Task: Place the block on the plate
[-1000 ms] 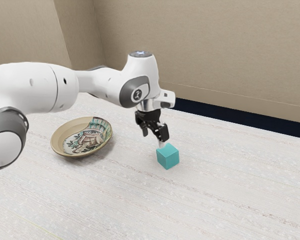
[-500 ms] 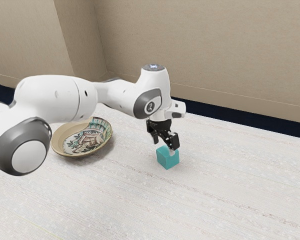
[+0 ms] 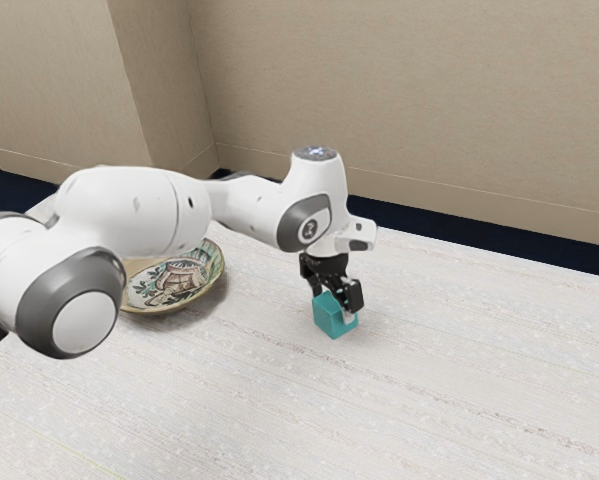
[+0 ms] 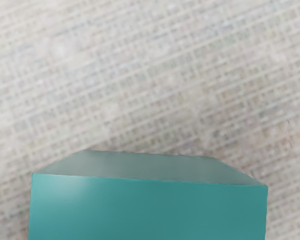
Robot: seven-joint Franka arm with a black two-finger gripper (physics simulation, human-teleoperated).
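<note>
Pale streaked tabletop point(image 3: 459, 370); beige wall point(image 3: 409, 80) beyond, baseboard point(image 3: 479, 200) along foot; dark strip point(image 3: 479, 233) between.

Against the earlier exterior views, the black two-finger gripper point(image 3: 336, 309) is lower, with its parted fingers point(image 3: 355, 295) now down astride the teal block point(image 3: 328, 316). The white Franka arm point(image 3: 144, 212) sits further toward the exterior view's right, its elbow section now hiding one end of the painted plate point(image 3: 217, 265).

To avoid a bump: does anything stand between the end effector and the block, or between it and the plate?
Nothing visible: the end effector is right at the block, and bare tabletop lies between block and plate.
</note>
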